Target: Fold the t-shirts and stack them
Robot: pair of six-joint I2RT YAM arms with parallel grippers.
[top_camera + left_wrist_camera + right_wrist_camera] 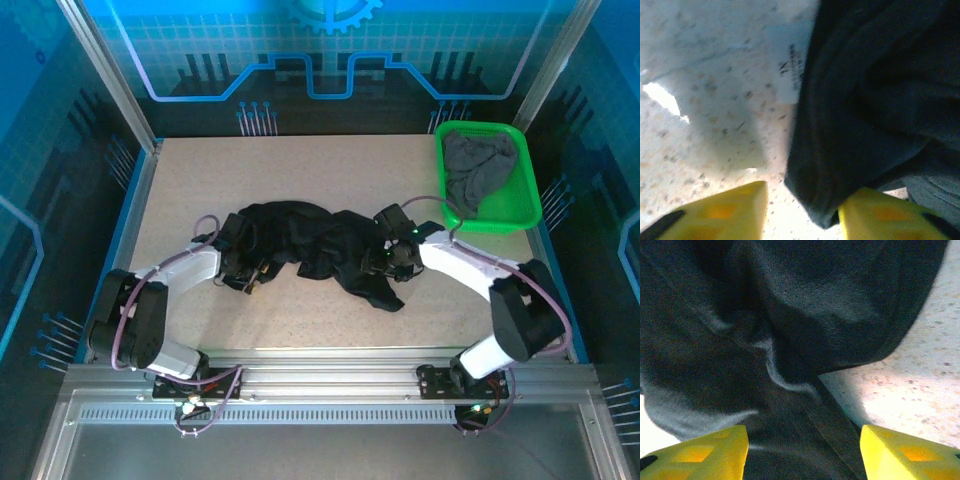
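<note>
The black t-shirt [310, 245] lies crumpled in soft matte folds on the middle of the speckled table [200, 180]. A pale tag [790, 65] at its hem carries print too blurred to read. The left gripper [802, 202] and right gripper [804, 440] hold their yellow fingers apart over its cloth. The dark grey t-shirt [478, 170] sits bunched in the green basket [528, 200].

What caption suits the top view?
Left claw and right claw at crumpled black t-shirt; grey t-shirt in green basket.

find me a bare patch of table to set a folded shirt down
Freest: the far table strip between the black shirt and back wall, left of the green basket. A narrower strip runs between that shirt and the near rail. Crowded: the middle, where the left gripper and right gripper meet the shirt.
</note>
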